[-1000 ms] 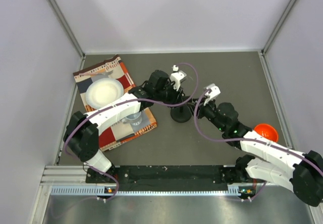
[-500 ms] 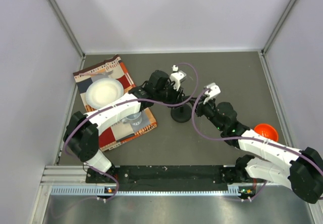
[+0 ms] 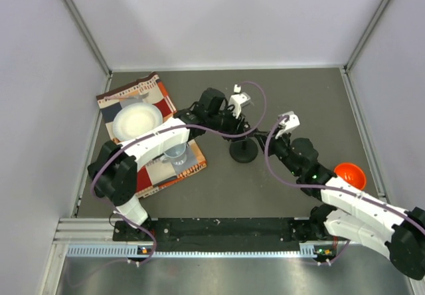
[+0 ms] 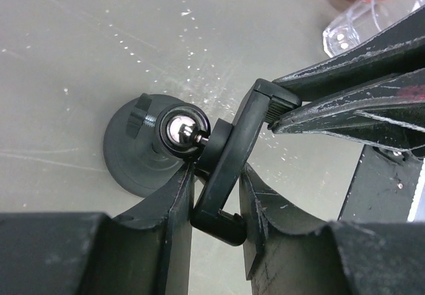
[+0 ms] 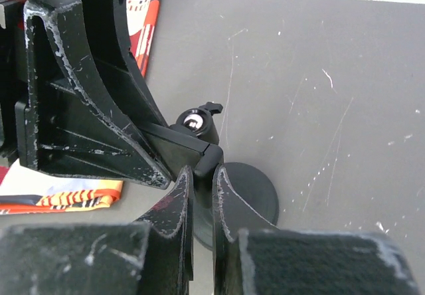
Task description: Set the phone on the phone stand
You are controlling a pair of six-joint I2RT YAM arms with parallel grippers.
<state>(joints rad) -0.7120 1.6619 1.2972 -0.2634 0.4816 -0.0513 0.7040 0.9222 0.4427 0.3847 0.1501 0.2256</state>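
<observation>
- Finds the phone stand (image 3: 244, 151) upright on its disc base near the middle of the surface (image 3: 305, 96), between the two arms
- Clamps the left claw (image 4: 216, 179) shut on the lower end of the stand's bracket (image 4: 231, 142), one finger against each flat face, probably to fix the tilt on the shiny ball joint (image 4: 179, 127)
- Pinches the upper end of the same bracket with the right claw (image 5: 202, 172), fingers nearly together on the thin edge, seemingly as a second hold for turning or opening the cradle without tipping the base
- Sees no phone in any of the three views; cannot place it, possibly hidden beneath an arm
- Judges the task not far along, with the bracket bare and nothing resting in it
- Reads this step as readying the stand, setting the cradle's angle ahead of any loading
- Leaves the checked cloth (image 3: 156, 92), with the white bowl (image 3: 137, 122) and clear cup (image 3: 176, 155) on it, well apart to the left; likewise the orange bowl (image 3: 350, 173) by the right arm, none of them touched
- Risks dragging or toppling the base by pulling from both ends at once; calls for small, matched motions and a gentle release
- Needs both claws off the bracket before fetching the phone
</observation>
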